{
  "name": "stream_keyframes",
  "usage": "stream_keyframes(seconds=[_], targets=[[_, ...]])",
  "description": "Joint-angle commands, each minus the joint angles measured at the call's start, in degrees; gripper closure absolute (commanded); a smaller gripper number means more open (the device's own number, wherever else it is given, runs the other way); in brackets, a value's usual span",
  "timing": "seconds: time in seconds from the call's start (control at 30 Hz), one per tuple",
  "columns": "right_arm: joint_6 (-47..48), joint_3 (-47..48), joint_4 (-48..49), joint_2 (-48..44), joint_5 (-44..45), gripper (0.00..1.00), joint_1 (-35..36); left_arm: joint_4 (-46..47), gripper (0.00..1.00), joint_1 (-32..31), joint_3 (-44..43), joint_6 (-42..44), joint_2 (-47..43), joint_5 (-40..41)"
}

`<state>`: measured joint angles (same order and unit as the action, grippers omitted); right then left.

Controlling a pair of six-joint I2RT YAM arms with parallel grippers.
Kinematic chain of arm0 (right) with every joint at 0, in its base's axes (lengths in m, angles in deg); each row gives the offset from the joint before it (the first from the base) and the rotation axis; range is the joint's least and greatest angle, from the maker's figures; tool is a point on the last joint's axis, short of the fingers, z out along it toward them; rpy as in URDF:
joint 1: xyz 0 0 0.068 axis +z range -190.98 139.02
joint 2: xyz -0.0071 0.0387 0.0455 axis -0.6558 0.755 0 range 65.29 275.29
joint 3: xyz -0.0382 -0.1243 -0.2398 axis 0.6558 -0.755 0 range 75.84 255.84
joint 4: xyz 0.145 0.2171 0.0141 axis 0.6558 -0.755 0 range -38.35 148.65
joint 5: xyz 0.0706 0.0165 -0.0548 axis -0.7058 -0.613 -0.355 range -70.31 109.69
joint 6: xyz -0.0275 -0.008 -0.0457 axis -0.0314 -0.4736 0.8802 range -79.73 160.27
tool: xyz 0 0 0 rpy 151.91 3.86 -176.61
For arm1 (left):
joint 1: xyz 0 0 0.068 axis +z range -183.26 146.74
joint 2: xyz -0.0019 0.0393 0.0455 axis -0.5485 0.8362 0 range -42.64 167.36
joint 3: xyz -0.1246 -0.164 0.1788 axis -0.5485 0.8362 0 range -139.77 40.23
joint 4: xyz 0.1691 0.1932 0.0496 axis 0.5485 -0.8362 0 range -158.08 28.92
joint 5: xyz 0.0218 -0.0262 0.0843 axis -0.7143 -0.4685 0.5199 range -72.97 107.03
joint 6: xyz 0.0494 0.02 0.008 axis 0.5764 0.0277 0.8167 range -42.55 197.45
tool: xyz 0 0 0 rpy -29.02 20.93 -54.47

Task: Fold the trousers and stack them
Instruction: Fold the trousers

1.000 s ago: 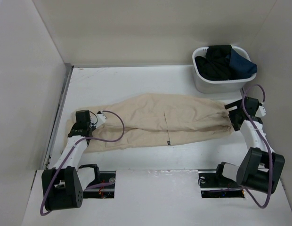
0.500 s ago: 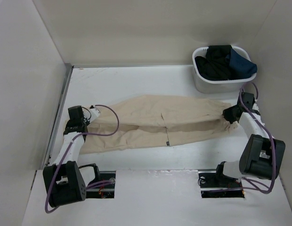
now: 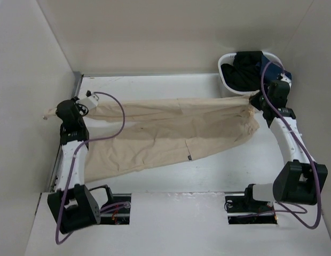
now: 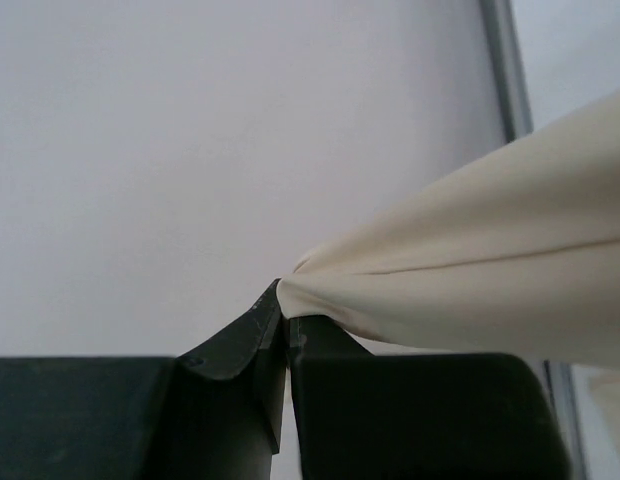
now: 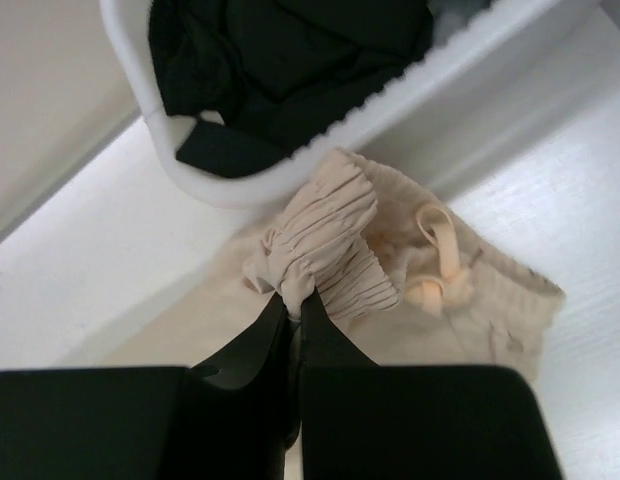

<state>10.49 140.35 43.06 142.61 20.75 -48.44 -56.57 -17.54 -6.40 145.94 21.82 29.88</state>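
The beige trousers (image 3: 171, 128) hang stretched between both arms above the white table, waist at the right, leg ends at the left, a small dark tag (image 3: 189, 158) on the near leg. My left gripper (image 3: 61, 111) is raised at the far left, shut on a leg end (image 4: 430, 290) that bunches into its tips (image 4: 283, 312). My right gripper (image 3: 256, 102) is raised by the basket, shut on the gathered waistband (image 5: 325, 250). A drawstring knot (image 5: 435, 285) hangs beside it. The lower leg droops onto the table.
A white basket (image 3: 227, 88) with black and navy garments (image 3: 251, 69) stands at the back right, just behind the right gripper. A metal rail (image 3: 69, 117) runs along the table's left edge by the wall. Bare tabletop (image 3: 155, 88) lies behind the trousers.
Both grippers have risen and moved back with the trousers, lifting and stretching them. The right gripper, open a second ago, shut on the waistband.
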Motion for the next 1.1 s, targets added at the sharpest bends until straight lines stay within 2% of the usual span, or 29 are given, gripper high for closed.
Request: stream_keyframes(seconds=[0.0,0.1,0.17,0.23,0.3,0.4,0.47,0.53,0.6,0.67,0.8,0.9,1.0,1.07], targets=[[2.1,-6.1,5.9,-4.8,3.5,1.0,-1.3,-0.9,0.98,1.0,8.3,6.6,-10.0,2.7],[-3.2,-12.6,3.5,-9.8,7.0,1.0,-1.7,-13.5,0.98,1.0,15.9,11.8,-25.3,2.7],[-7.1,-16.8,2.0,-13.1,9.3,1.0,-3.7,-29.6,0.97,0.7,16.7,14.1,-35.8,2.1],[-9.9,-20.3,1.3,-14.6,9.6,0.97,-5.8,-49.9,0.97,-0.1,15.0,16.1,-43.8,0.7],[-11.6,-22.3,0.4,-13.8,8.3,0.86,-7.3,-67.9,0.94,-0.9,13.2,16.8,-48.5,-1.4],[-14.0,-24.4,-0.2,-11.3,6.4,0.47,-8.9,-84.0,0.81,-1.7,13.1,16.6,-50.5,-3.3],[-15.8,-26.0,0.4,-10.8,4.5,0.17,-10.1,-87.6,0.64,-1.6,12.8,16.2,-50.1,-3.6],[-17.5,-27.2,1.4,-10.2,2.7,0.0,-10.6,-88.0,0.46,-1.2,12.5,15.5,-47.7,-3.1],[-18.1,-27.5,2.4,-9.0,1.2,0.0,-10.6,-88.9,0.4,-0.7,11.7,15.1,-44.4,-2.9],[-18.6,-27.6,3.3,-7.6,0.6,0.0,-10.3,-88.5,0.39,-0.4,9.2,14.8,-40.7,-3.3],[-18.3,-26.4,5.0,-2.6,1.3,0.0,-10.3,-79.6,0.36,1.2,-0.8,11.1,-30.4,-7.9],[-17.9,-24.5,5.7,1.9,1.6,0.0,-10.1,-77.6,0.36,6.2,-10.4,8.6,-20.4,-12.4],[-17.6,-23.4,6.0,5.3,3.1,0.0,-9.9,-82.7,0.36,11.2,-17.7,8.9,-13.9,-17.0],[-17.3,-22.9,6.0,6.6,3.3,0.0,-9.9,-90.1,0.36,11.1,-20.4,8.6,-12.3,-18.1]])
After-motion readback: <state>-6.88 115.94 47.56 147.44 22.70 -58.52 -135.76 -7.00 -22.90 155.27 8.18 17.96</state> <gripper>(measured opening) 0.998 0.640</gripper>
